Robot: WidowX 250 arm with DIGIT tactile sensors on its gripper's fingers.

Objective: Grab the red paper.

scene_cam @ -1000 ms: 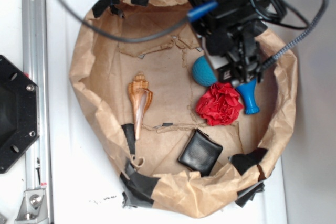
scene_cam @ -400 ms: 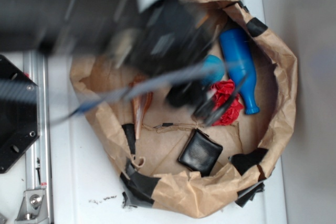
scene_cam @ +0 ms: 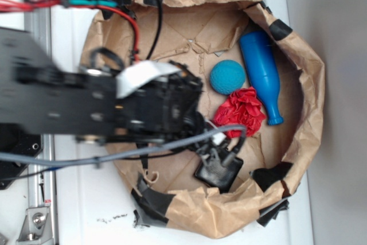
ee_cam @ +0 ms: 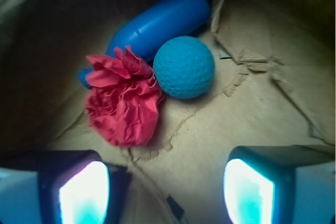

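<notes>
The red paper (scene_cam: 241,112), a crumpled ruffled wad, lies on the brown paper lining, touching the teal ball (scene_cam: 227,77) and the blue pin (scene_cam: 262,73). My gripper (scene_cam: 221,150) reaches in from the left and sits just below-left of the wad, over the black wallet (scene_cam: 225,175). In the wrist view the red paper (ee_cam: 123,103) lies ahead and left of centre, apart from my open gripper (ee_cam: 165,192). Only bare brown lining shows between its two fingers (ee_cam: 79,192). The teal ball (ee_cam: 184,67) and the blue pin (ee_cam: 157,22) lie behind the wad.
The brown paper bag wall (scene_cam: 309,113), patched with black tape, rings everything. My arm and its cables (scene_cam: 86,107) cover the left half of the bag. A metal rail (scene_cam: 35,199) runs down the left edge of the white table.
The arm swung from the bag's upper right across to the left. The gripper now sits below-left of the red paper instead of above it. Ball, pin and paper stayed put.
</notes>
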